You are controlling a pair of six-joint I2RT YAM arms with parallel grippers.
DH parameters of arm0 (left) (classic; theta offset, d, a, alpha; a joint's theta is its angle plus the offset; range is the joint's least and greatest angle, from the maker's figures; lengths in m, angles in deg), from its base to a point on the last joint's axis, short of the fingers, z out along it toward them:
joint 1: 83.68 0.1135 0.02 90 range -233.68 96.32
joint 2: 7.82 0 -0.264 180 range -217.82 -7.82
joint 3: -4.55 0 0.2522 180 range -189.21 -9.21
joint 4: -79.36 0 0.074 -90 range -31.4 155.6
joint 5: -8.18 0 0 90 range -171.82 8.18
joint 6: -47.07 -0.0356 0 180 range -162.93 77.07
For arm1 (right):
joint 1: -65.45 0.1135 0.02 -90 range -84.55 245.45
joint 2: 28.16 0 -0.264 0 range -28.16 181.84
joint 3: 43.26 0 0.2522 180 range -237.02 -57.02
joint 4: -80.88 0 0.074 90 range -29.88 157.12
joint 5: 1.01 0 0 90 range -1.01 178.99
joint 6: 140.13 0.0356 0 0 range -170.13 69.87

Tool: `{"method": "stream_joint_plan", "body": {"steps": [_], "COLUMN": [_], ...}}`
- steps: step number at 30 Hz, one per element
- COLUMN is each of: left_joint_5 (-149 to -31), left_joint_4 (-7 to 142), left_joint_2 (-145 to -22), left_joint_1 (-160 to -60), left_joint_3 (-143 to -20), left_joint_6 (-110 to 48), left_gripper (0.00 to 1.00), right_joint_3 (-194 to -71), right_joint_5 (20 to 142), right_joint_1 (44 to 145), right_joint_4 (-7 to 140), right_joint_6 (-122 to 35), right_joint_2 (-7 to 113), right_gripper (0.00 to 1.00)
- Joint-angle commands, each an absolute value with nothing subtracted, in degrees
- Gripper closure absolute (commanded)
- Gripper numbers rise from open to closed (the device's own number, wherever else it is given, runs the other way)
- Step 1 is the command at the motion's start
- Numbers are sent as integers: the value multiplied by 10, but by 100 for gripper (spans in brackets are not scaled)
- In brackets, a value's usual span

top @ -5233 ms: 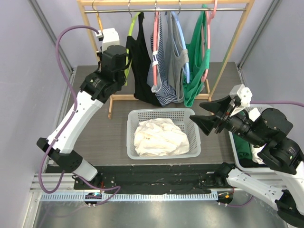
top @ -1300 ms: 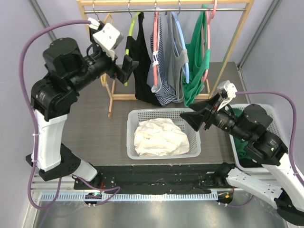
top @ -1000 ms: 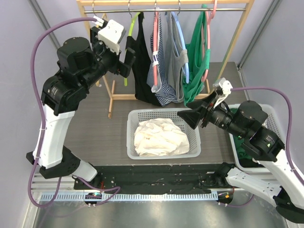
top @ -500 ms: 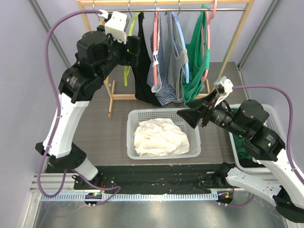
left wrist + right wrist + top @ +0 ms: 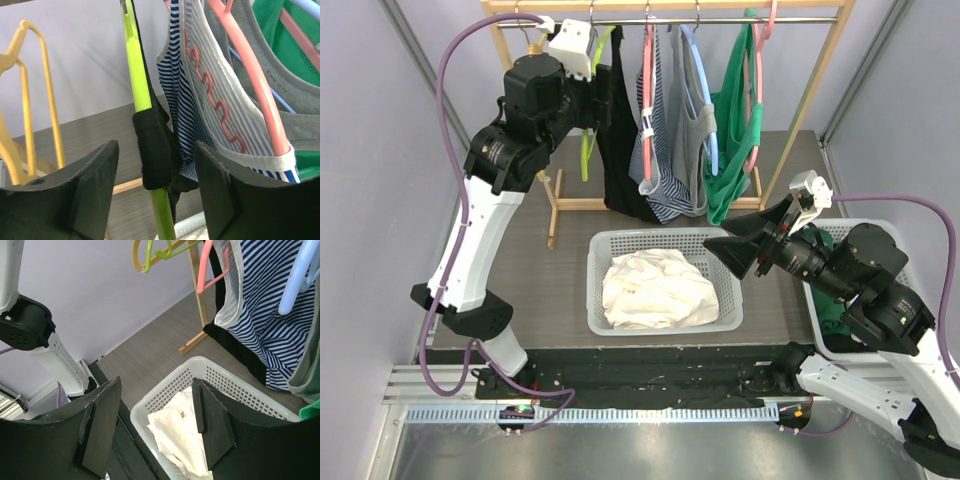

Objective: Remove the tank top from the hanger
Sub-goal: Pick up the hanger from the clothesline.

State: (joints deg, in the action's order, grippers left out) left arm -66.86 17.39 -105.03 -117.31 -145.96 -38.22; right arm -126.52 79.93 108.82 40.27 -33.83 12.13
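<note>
A black tank top (image 5: 618,150) hangs on a lime-green hanger (image 5: 586,140) at the left of the wooden rack (image 5: 670,8). My left gripper (image 5: 596,100) is up at the rack. In the left wrist view its jaws (image 5: 157,170) stand open either side of the green hanger arm (image 5: 137,75), where the black strap (image 5: 155,150) wraps it. There is a gap on both sides and nothing is pinched. My right gripper (image 5: 745,245) hovers open and empty over the right end of the white basket (image 5: 165,395).
A striped top (image 5: 660,160), a grey top (image 5: 695,120) and a green top (image 5: 735,140) hang to the right on pink and blue hangers. A bare yellow hanger (image 5: 40,100) hangs left. The basket (image 5: 665,238) holds white cloth (image 5: 660,290). A bin (image 5: 820,320) sits at the right.
My left arm has risen and swung right to the rack, bringing its jaws around the green hanger while they narrow. The right gripper has drifted slightly left.
</note>
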Motion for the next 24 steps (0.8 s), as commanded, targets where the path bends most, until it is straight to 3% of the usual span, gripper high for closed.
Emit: {"method": "stream_joint_plan", "body": {"steps": [1,8,13,16,17,19,24], "left_joint_5": [-672,-664,-664,-660,-659,-657,-651], "left_joint_4": [197,207,211,212,214,216,225], "left_joint_2": [-1058,-1077,-1090,-1096,-1096,-1092,-1080], "left_joint_1": [-1171,-1169,-1168,-1168,-1168,-1168,-1168], "left_joint_3": [-1476,-1482,-1486,-1491,-1491,-1492,-1494], "left_joint_6": [-378,-391,-399,-403,-404,-405,-413], "left_gripper": [39,49,62,79,90,98,100], "right_joint_3": [-1264,-1252,-1251,-1250,-1248,-1248,-1249], "right_joint_5": [807,807,807,811,811,811,804], "right_joint_1": [1087,1087,1087,1087,1087,1087,1087], "right_joint_4": [421,421,418,416,416,415,415], "right_joint_6": [-344,-346,-346,-347,-347,-347,-348], "right_joint_2": [114,104,99,97,96,97,102], "right_gripper": [34,34,34,34,34,34,34]}}
